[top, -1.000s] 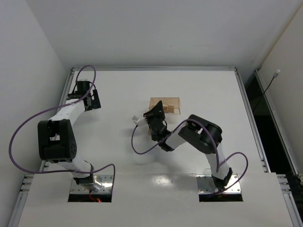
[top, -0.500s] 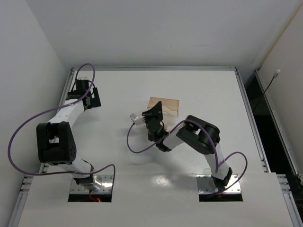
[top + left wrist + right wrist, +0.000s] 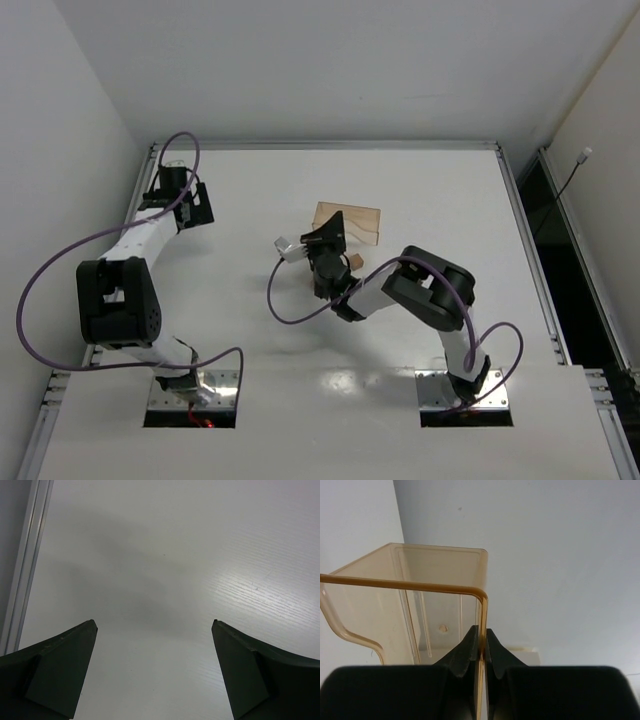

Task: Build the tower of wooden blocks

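While my right gripper (image 3: pixel 480 630) clamps the amber bin (image 3: pixel 410 584) by its wall — left gripper (image 3: pixel 154 622) agape, empty — I'd tilt slowly.

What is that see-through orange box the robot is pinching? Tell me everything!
It is a clear orange plastic box, open on top, with thin walls, rounded corners and one wall dipping in a curve. No blocks show inside it. The right gripper is shut on the rim of one wall. It is near the middle of the table.
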You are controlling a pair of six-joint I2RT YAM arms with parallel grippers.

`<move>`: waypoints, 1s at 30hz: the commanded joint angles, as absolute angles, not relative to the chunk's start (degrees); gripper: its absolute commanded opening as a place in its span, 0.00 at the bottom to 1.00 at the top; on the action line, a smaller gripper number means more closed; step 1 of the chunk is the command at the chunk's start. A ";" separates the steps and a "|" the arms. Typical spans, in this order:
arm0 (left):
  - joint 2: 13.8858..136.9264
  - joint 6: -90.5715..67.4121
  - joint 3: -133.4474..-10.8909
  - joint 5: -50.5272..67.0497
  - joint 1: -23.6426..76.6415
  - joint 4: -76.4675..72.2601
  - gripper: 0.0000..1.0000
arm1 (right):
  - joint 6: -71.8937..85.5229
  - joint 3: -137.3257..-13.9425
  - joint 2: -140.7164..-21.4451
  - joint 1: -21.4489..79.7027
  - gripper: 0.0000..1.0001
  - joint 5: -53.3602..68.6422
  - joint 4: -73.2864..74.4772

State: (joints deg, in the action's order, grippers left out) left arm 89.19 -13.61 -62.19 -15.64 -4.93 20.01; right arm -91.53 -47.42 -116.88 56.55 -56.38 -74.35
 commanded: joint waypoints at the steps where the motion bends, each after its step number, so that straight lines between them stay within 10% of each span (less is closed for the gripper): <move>1: 88.42 -13.72 -62.84 -13.81 -5.63 18.29 0.99 | -91.49 -51.30 -113.47 56.25 0.00 -58.79 -103.28; 5: 88.42 -12.48 -62.14 -14.84 -4.05 17.75 0.99 | -87.56 -58.00 -111.45 53.44 0.00 -66.34 -94.43; 8: 87.89 -12.48 -62.14 -14.85 -3.52 16.53 0.99 | -62.58 -61.60 -103.12 53.44 0.00 -70.40 -61.21; 11: 87.89 -11.34 -62.14 -15.55 -3.52 16.52 0.99 | -27.16 -76.82 -101.59 53.44 0.00 -65.24 3.42; 15: 87.89 -10.20 -62.14 -15.56 -3.52 16.52 0.99 | -0.99 -88.57 -104.85 49.23 0.00 -46.35 31.67; 22: 87.89 -8.44 -62.14 -12.75 -2.99 16.52 0.99 | 7.11 -95.09 -106.00 35.29 0.00 -12.20 40.86; 30: 89.03 -7.91 -63.72 -7.57 -2.46 14.95 0.99 | 6.34 -104.05 -114.76 19.35 0.00 -3.69 42.10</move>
State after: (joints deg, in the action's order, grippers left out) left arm 89.19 -8.88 -62.02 -10.57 -2.96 17.41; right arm 4.34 -98.41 -113.21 22.35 -10.17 41.19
